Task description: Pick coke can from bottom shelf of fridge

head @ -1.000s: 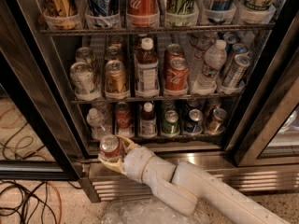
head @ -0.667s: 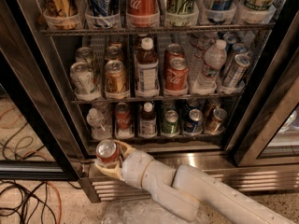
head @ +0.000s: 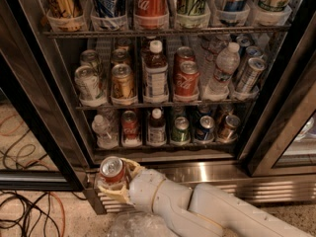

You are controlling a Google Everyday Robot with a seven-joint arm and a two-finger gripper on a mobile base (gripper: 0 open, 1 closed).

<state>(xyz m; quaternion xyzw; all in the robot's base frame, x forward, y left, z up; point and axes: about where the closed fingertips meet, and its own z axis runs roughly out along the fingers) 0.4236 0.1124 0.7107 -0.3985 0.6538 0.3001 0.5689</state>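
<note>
Below the fridge [head: 212, 173]'s bottom shelf [head: 163, 155], one gripper [head: 114, 177] is clasping one coke can [head: 111, 166] tightly; six front-row drinks [head: 181, 131] are standing on that shelf.

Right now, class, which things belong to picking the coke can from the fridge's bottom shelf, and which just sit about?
Job: small red coke can, held in the cream gripper before the steel fridge base; dark wire bottom shelf.
About: small green can; clear water bottle; floor cables.
</note>
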